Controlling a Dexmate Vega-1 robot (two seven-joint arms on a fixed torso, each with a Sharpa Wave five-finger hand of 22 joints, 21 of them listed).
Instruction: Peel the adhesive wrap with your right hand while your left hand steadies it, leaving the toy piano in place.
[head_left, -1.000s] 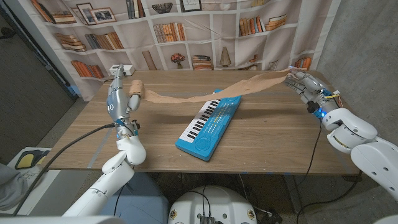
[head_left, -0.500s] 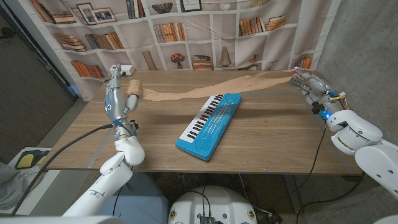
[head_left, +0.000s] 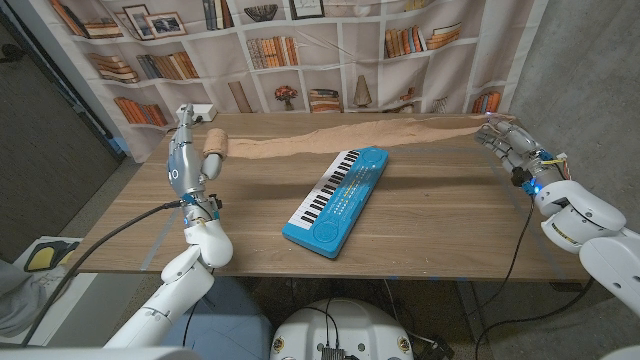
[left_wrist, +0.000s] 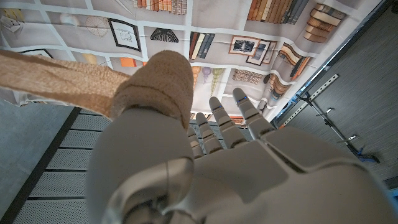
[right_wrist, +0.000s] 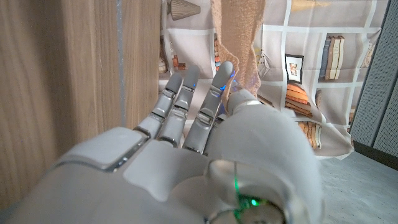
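The left robot hand (head_left: 187, 160) holds the tan stretchy wrap roll (head_left: 215, 145) at the upper left. The right robot hand (head_left: 508, 145) pinches the wrap's end at the upper right, above the blue toy piano (head_left: 336, 200).

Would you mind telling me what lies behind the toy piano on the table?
Behind the toy piano, the peeled strip of adhesive wrap spans the table, from the roll at the left hand to the right hand. The strip does not touch the wood.
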